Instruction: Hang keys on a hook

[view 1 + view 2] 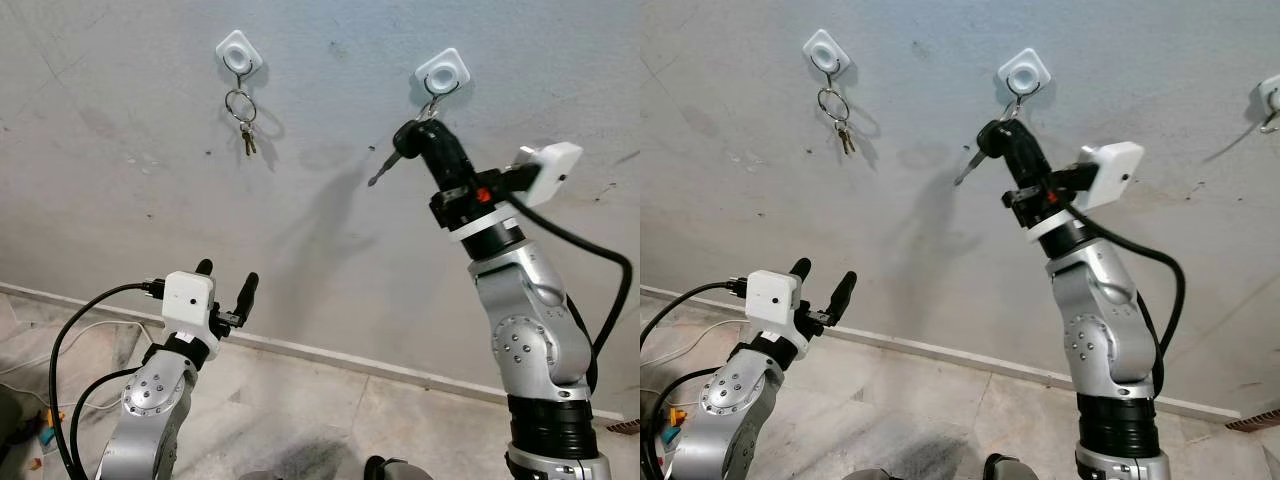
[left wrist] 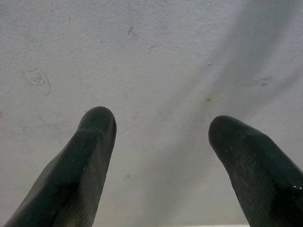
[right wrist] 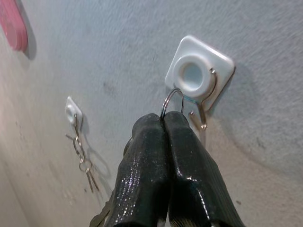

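Steel key ring (image 3: 171,97) pinched tight in my right gripper (image 3: 164,124), just beside the white wall hook (image 3: 204,101), key (image 1: 385,165) dangling below. Light, rigid and slippery, I judge; the ring is the right hold. My left gripper (image 1: 228,279) idles low, fingers spread.

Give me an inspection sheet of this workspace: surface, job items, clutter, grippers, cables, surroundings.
Surface: rough grey plaster wall, scuffed.
Job's things: silver key ring with dark-headed key, ring just beside white square wall hook, not visibly on it.
Clutter: small key bunch hanging on second white hook.
Grippers: right gripper shut on ring; left gripper open, low, idle.
Cables: black cables loop off both arms.
Surroundings: grey tiled floor, third hook to the right.
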Robot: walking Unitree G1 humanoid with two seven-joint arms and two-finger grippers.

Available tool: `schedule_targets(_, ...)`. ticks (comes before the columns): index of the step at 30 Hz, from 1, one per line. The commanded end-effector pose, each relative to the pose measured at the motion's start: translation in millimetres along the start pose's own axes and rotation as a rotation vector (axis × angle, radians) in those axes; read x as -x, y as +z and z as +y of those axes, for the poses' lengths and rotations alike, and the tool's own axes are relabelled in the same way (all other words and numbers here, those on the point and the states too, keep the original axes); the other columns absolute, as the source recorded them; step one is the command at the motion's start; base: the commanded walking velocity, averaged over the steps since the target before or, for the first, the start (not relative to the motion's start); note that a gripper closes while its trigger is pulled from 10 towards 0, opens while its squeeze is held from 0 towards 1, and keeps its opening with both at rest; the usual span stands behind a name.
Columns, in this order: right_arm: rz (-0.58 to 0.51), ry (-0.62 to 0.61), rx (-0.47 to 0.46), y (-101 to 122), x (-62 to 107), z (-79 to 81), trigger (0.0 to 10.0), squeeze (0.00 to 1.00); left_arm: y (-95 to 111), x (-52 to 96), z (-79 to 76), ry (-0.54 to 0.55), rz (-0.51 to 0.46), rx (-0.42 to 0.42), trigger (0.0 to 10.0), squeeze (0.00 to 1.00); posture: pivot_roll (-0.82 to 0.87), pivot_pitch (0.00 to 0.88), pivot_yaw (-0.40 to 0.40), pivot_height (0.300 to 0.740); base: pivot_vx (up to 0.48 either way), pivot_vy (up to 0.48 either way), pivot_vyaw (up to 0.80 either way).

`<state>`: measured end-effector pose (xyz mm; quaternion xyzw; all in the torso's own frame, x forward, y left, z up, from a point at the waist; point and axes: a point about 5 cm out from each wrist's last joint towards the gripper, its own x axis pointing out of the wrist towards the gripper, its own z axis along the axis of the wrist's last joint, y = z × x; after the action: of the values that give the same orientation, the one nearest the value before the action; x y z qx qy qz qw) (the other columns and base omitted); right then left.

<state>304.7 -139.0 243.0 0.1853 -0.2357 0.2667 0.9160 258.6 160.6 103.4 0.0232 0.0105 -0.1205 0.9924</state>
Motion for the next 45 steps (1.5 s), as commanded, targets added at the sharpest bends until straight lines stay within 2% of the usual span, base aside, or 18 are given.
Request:
schedule_targets(1, -0.016, 0.012, -0.021, 3.2, -3.4, 2.5, 10.0, 0.0, -0.5, 1.9, 1.4, 0.001, 0.009, -0.002, 10.0, 0.0, 0.05, 0.162, 0.088, 0.74, 0.0, 0.0, 0.0)
schedule_targets(9, -0.015, -0.015, -0.055, 0.3, -5.1, -0.9, 10.0, 0.0, -1.9, 3.4, 0.3, 0.007, 0.011, 0.004, 10.0, 0.0, 0.05, 0.161, 0.079, 0.74, 0.0, 0.0, 0.0)
schedule_targets(19, 0.014, -0.073, -0.143, -15.9, 1.3, -3.4, 10.0, 0.0, -2.0, 3.0, -0.7, 0.007, 0.011, 0.011, 10.0, 0.0, 0.05, 0.162, 0.079, 0.74, 0.0, 0.0, 0.0)
schedule_targets(34, 0.053, -0.098, -0.164, -29.4, 7.6, -2.5, 10.0, 0.0, -1.4, 1.7, -2.2, 0.001, 0.01, 0.011, 10.0, 0.0, 0.05, 0.158, 0.081, 0.74, 0.0, 0.0, 0.0)
schedule_targets(35, 0.057, -0.101, -0.163, -30.4, 8.0, -2.3, 10.0, 0.0, -1.2, 1.6, -2.3, 0.001, 0.009, 0.011, 10.0, 0.0, 0.05, 0.158, 0.081, 0.74, 0.0, 0.0, 0.0)
schedule_targets(37, 0.093, -0.149, -0.063, -36.1, 9.6, -3.5, 10.0, 0.0, -0.5, 1.2, -2.0, 0.001, 0.006, 0.011, 10.0, 0.0, 0.05, 0.157, 0.081, 0.74, 0.0, 0.0, 0.0)
schedule_targets(44, 0.135, -0.194, 0.024, -45.7, 11.2, -5.4, 10.0, 0.0, 2.9, -0.9, -4.4, -0.014, -0.012, 0.026, 10.0, 0.0, 0.05, 0.153, 0.082, 0.74, 0.0, 0.0, 0.0)
schedule_targets(45, 0.134, -0.195, 0.041, -45.7, 11.5, -5.6, 10.0, 1.0, 3.0, -1.1, -5.3, -0.017, -0.013, 0.028, 10.0, 0.0, 0.05, 0.154, 0.083, 0.74, 0.0, 0.0, 0.0)
